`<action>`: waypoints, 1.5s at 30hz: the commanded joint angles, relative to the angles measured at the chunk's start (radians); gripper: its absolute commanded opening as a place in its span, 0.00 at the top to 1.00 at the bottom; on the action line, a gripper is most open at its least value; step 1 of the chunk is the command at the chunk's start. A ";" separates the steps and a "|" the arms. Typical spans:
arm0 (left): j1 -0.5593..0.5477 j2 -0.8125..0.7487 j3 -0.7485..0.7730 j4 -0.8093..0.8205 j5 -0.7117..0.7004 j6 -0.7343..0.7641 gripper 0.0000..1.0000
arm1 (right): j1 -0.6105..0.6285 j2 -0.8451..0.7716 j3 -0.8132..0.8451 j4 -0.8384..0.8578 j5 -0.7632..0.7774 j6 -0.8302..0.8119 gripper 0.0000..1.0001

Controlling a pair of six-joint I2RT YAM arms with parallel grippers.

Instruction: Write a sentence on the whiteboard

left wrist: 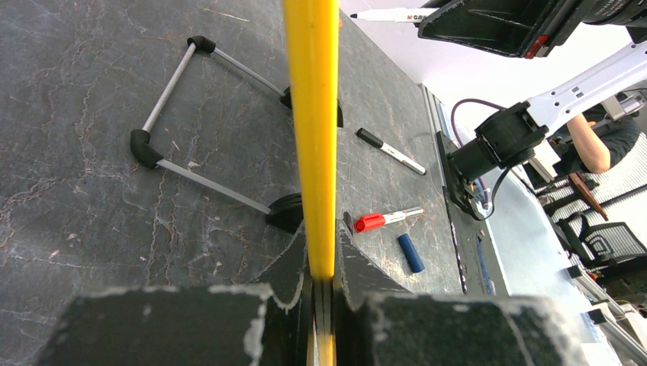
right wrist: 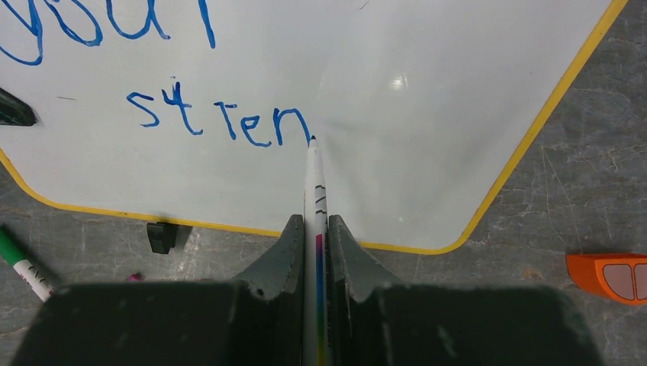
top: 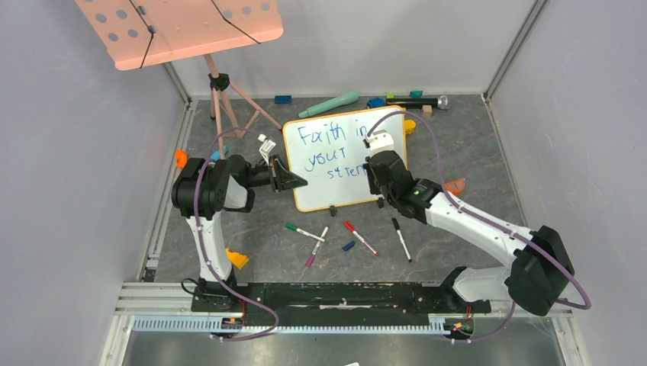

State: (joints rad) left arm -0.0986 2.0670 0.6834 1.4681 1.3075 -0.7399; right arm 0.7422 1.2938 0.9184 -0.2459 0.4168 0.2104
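The whiteboard [top: 343, 191] sits in the middle of the dark bench [top: 473, 152], between the 2 arms, with its orange-yellow frame all round and 2 black clip feet [top: 333, 208] on its near edge. The sentence [top: 336, 152] is in blue marker on 3 lines: "Faith in", then "your", then "stren".

In the right wrist view a white marker [right wrist: 314, 183] points up the board. Its tip touches the surface just after the final "n". The right gripper [right wrist: 313, 229] is clamped on this marker, its 2 fingers pressed against the barrel on both sides.

The left gripper [left wrist: 322, 263] is closed on the board's yellow frame at the left edge, and the rim runs straight up between its fingers. Behind that rim the left wrist view shows a wire stand [left wrist: 191, 114] with black corner pieces resting on the bench.

Near the board's lower edge, loose pens lie on the bench:
- a green one [top: 304, 231]
- a pink one [top: 317, 245]
- a red one [top: 360, 238]
- a black one [top: 401, 239]

A small blue cap [top: 349, 245] lies among them. An orange object [top: 456, 185] sits just right of the board. A pink perforated music-stand tray [top: 183, 30] hangs over the far left corner.
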 commanded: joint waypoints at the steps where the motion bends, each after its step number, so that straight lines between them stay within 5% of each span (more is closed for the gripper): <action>1: -0.011 -0.019 0.004 0.089 0.059 0.100 0.98 | -0.009 0.013 0.052 0.003 0.047 -0.004 1.00; 24: -0.010 -0.019 0.005 0.089 0.060 0.101 0.98 | -0.038 0.100 0.106 0.041 0.024 -0.052 1.00; 34: -0.010 -0.020 0.005 0.089 0.060 0.101 0.98 | -0.038 0.051 0.005 0.059 -0.045 -0.037 1.00; 45: -0.010 -0.020 0.004 0.089 0.060 0.101 0.98 | -0.039 0.038 0.022 0.006 0.073 -0.032 1.00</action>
State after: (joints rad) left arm -0.0986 2.0670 0.6834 1.4681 1.3079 -0.7403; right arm 0.7094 1.3449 0.9062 -0.2367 0.4152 0.1749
